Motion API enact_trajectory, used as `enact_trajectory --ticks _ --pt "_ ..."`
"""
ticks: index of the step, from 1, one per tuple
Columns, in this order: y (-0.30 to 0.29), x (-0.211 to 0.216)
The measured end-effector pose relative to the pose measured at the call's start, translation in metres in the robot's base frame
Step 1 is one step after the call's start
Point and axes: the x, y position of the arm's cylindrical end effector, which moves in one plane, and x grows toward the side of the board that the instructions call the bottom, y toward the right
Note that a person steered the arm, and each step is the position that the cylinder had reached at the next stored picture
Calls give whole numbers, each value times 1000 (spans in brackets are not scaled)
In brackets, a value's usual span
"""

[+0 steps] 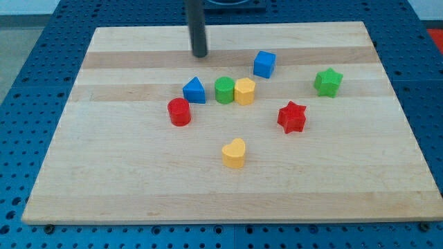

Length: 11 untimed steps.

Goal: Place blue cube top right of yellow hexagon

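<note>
Small blue plastic cube [264, 63] sits up-right of yellow plastic hexagon [244, 90], apart. Judged light, rigid, slides readily; push flat face centrally. No jaws fitted; my tip [200, 54] well left of cube.

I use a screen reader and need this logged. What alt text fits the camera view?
A blue cube sits up and to the right of a yellow hexagon on a wooden board, with my tip apart from it to the view's left. A green cylinder touches the hexagon.
</note>
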Motion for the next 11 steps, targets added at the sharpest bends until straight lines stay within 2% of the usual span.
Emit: enact_trajectory --ticks 3,5,6,8,11 --pt "94 -9" --pt "195 -8" --pt "222 -7" --pt "156 27" --pt "127 62"
